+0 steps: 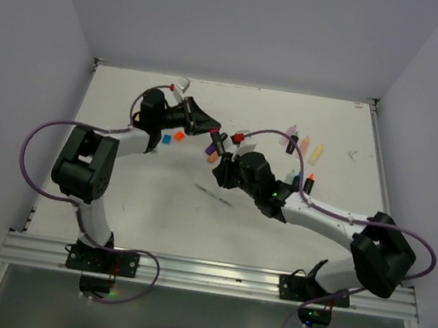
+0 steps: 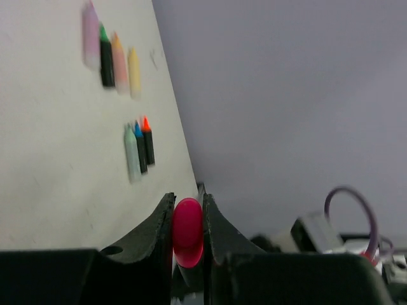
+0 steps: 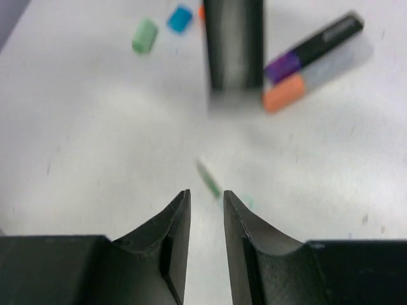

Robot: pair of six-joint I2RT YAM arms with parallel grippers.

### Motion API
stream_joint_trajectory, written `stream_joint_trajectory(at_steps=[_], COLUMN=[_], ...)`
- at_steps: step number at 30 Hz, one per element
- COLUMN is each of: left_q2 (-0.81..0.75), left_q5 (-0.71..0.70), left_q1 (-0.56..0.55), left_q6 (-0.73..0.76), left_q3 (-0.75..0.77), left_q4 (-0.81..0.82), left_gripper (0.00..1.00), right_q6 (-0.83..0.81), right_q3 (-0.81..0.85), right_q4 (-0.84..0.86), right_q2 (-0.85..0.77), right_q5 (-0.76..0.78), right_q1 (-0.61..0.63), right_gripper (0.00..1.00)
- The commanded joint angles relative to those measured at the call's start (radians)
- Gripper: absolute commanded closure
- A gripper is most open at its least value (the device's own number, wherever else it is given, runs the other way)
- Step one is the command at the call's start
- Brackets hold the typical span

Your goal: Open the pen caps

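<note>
From above: left claw (image 1: 211, 133) over the middle of the worktop (image 1: 162, 221), clenched on a pen, its black barrel (image 1: 219, 142) pointing toward the right claw (image 1: 221, 167) just beside it. Loose blue cap (image 1: 167, 138) and orange cap (image 1: 180, 136) lying near the left claw. Other pens (image 1: 304, 143) grouped well apart, to the right.

Left wrist: left claw squeezed tight on a pink cap (image 2: 187, 232), held between both fingers.

Right wrist: right claw grasping nothing, jaws parted by a narrow gap above the worktop. Black barrel ahead, green cap (image 3: 145, 35) and blue cap to its left, thin stick (image 3: 208, 178) just past the fingertips.
</note>
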Motion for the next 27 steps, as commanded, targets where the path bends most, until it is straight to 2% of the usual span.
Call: stream_joint_trajectory(at_steps=[1,6,10,11,13,14,16,18,19,20,21,24,25,27], left_q2=[0.033,0.018,-0.046,-0.060,-0.105,-0.117,-0.134,-0.145,-0.154,-0.157,-0.157,-0.140,-0.125,-0.097], left_q5=[-0.254,-0.257,-0.251,-0.245,-0.214,-0.196,-0.104,-0.021,0.004,0.025,0.062,0.120,0.128,0.140], left_q1=[0.173,0.171,0.171,0.171,0.167,0.164,0.156,0.155,0.156,0.156,0.156,0.150,0.148,0.139], left_q6=[0.013,0.042,0.088,0.097,0.107,0.117,0.108,0.079,0.078,0.097,0.110,0.091,0.055,0.021], left_q3=[0.144,0.145,0.101,0.086,0.026,0.006,-0.055,-0.101,-0.133,-0.141,-0.148,-0.169,-0.174,-0.181], left_q4=[0.104,0.064,0.029,0.032,0.061,0.105,0.187,0.297,0.323,0.342,0.344,0.425,0.460,0.546], left_gripper=[1.00,1.00,1.00,1.00,1.00,1.00,1.00,1.00,1.00,1.00,1.00,1.00,1.00,1.00], right_q6=[0.057,0.082,0.053,0.039,-0.028,-0.056,-0.104,-0.081,-0.066,-0.037,-0.032,-0.041,-0.039,0.008], right_q3=[-0.121,-0.170,-0.134,-0.117,-0.045,-0.013,0.097,0.168,0.182,0.190,0.187,0.200,0.220,0.270], right_q4=[-0.201,-0.213,-0.254,-0.257,-0.270,-0.285,-0.348,-0.366,-0.357,-0.345,-0.321,-0.241,-0.236,-0.222], right_q2=[-0.119,-0.150,-0.186,-0.189,-0.179,-0.167,-0.147,-0.119,-0.107,-0.095,-0.093,-0.059,-0.035,0.046], right_q5=[-0.045,0.015,0.107,0.115,0.106,0.092,0.005,-0.105,-0.279,-0.345,-0.403,-0.538,-0.648,-0.742], right_q1=[0.067,0.069,0.066,0.063,0.058,0.052,0.011,-0.090,-0.136,-0.179,-0.236,-0.267,-0.276,-0.293], right_gripper=[1.00,1.00,1.00,0.86,0.38,0.18,0.15,0.06,0.02,0.01,0.02,0.02,0.03,0.08])
